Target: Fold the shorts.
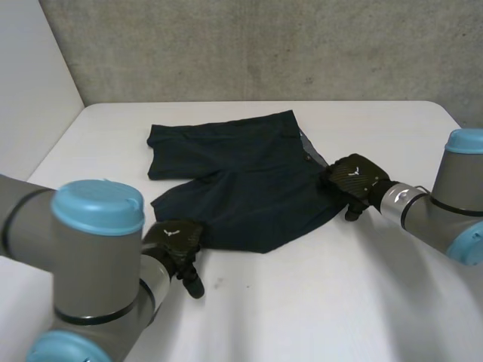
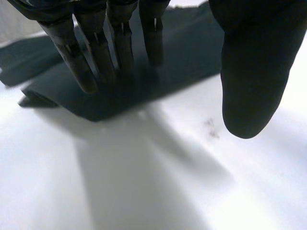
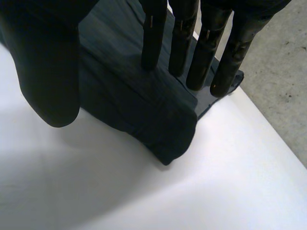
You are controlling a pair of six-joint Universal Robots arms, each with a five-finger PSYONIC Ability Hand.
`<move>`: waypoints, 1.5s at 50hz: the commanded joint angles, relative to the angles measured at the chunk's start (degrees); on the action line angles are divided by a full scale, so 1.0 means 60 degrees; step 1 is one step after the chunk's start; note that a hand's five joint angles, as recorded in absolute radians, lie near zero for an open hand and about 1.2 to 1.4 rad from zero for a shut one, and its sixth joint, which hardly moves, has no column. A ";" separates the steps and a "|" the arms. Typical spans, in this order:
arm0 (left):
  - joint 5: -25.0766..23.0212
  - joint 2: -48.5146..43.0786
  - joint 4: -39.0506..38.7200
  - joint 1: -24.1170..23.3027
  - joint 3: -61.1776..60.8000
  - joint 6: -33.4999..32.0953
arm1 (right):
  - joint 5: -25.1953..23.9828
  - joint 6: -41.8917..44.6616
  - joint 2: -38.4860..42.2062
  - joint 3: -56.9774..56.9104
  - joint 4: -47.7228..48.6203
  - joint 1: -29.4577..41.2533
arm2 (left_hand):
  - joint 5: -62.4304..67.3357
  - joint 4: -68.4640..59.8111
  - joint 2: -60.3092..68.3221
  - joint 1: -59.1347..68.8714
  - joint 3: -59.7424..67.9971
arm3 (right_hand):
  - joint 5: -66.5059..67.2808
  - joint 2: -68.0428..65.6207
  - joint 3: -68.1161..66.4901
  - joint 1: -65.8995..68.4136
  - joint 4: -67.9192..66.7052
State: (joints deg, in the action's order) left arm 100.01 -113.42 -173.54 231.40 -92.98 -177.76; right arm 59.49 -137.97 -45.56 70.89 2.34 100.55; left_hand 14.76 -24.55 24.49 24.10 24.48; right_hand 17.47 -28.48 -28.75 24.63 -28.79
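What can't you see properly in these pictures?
Head view: the left arm covers the table's near corner.
Left wrist view: the left hand hides part of the shorts; whether fingertips touch cloth is unclear.
Right wrist view: the right hand thumb covers some cloth.

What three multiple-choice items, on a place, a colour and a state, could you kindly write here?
1. Where is the left hand? A) at the near leg hem of the shorts B) by the far wall C) on the right arm
2. What colour are the shorts? A) red B) dark navy C) white
3. How is the right hand? A) clenched B) gripping a cup C) open
Key: 1 A, it sits at that hem; 2 B, dark against the white table; 3 C, fingers straight, thumb apart.
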 commanded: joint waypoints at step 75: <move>0.0295 -0.2913 0.1584 0.1365 0.5159 -0.3067 | 0.0823 -0.1308 -0.0945 -0.0537 -0.2216 0.0498 | 0.9206 -0.9242 0.9251 0.9317 0.9253 | 0.8755 -0.8586 -0.8542 0.9229 -0.8535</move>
State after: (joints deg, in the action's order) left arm 102.25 -141.78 -172.98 238.78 -54.55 -194.17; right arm 63.51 -145.60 -46.82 67.20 -0.31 103.54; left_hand 55.17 -68.82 68.24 64.16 67.34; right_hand 56.33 -67.38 -67.88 54.43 -68.26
